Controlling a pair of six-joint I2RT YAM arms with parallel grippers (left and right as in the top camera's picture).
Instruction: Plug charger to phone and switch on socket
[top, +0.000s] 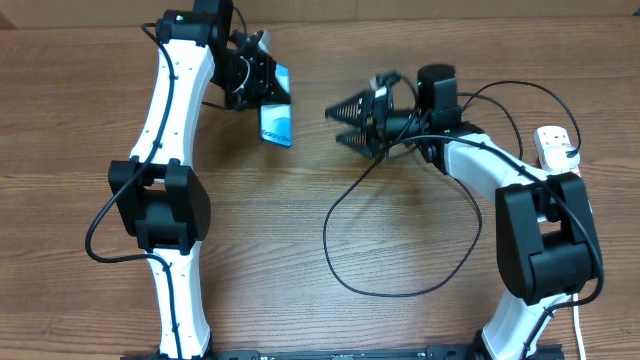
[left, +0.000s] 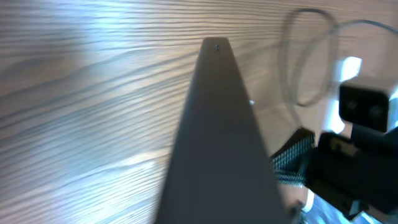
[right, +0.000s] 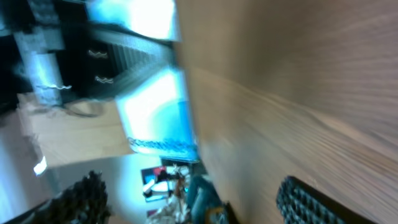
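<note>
We're on plug-in: left gripper clenched on phone upper centre, right gripper released facing it, charger slack below; next likely needs tip grasped, aligned.

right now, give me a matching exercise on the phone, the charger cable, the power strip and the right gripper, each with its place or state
Things:
1. slim blue-screened smartphone
2. long thin black charger cable
3. white elongated power strip
4. right gripper

Places or states:
A. jaws apart, pointing towards the smartphone
B. near the right edge of the wooden table
C. clamped in the left gripper
D. lying in a wide loop

Pairs: 1-C, 2-D, 3-B, 4-A
</note>
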